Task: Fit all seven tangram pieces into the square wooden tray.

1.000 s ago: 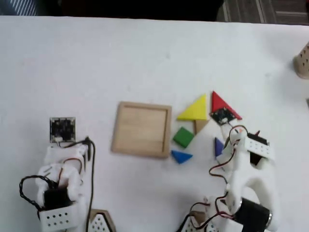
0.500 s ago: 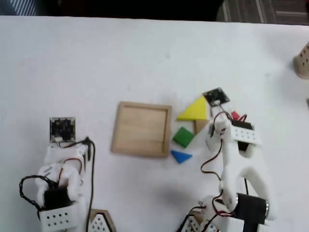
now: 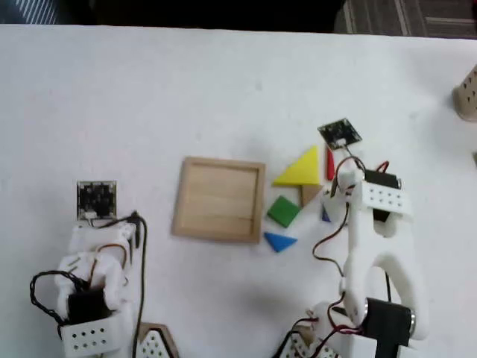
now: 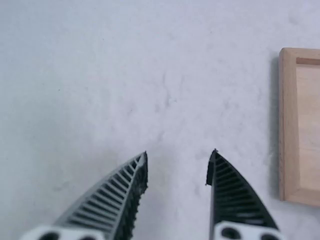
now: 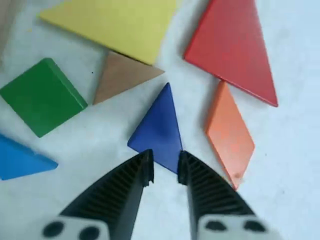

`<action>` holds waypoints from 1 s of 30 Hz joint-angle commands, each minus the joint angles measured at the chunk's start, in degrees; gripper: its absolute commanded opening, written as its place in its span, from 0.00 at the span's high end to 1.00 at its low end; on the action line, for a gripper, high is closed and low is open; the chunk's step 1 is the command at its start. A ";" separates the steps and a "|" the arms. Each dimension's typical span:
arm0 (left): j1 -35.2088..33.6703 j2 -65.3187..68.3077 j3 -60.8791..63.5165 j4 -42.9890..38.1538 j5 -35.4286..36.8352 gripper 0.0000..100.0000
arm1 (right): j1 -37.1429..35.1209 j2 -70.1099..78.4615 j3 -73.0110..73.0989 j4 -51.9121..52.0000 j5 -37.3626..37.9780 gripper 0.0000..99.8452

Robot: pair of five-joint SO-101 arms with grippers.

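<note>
High cam: fixed, off arms, well above white table (image 3: 149, 97), looks steeply down. Wide view; far table edge at top, both arm bases at near edge.

L wrist cam: on left arm, looks along left gripper (image 4: 179, 151) down at tabletop, close. Catches one rim of square wooden tray (image 4: 299, 125).

R wrist cam: on right arm, looks past right gripper (image 5: 164, 155), v. close over yellow wooden triangle (image 5: 115, 22) and green wooden square (image 5: 42, 95).

Overlap: high + L wrist share tray rim on left-arm side; high + R wrist share piece cluster beside tray.
</note>
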 commanded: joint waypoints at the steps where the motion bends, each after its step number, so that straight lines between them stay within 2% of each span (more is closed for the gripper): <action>1: -0.48 -0.57 -0.18 -1.76 0.00 0.79 | 0.48 0.22 -2.29 0.92 3.16 0.79; 10: -1.71 -0.57 -0.18 -1.85 0.18 0.79 | -3.30 13.49 -2.55 -7.69 3.16 0.79; 14: -1.71 -0.57 -0.18 -1.85 0.18 0.79 | -3.12 16.13 -6.68 -4.44 2.90 0.79; 26: -1.71 -0.57 -0.18 -1.85 0.18 0.79 | -3.30 17.10 -7.30 -3.91 2.64 0.79; 30: -1.71 -0.57 -0.18 -1.85 0.18 0.79 | -3.30 16.92 -7.30 -3.91 2.64 0.89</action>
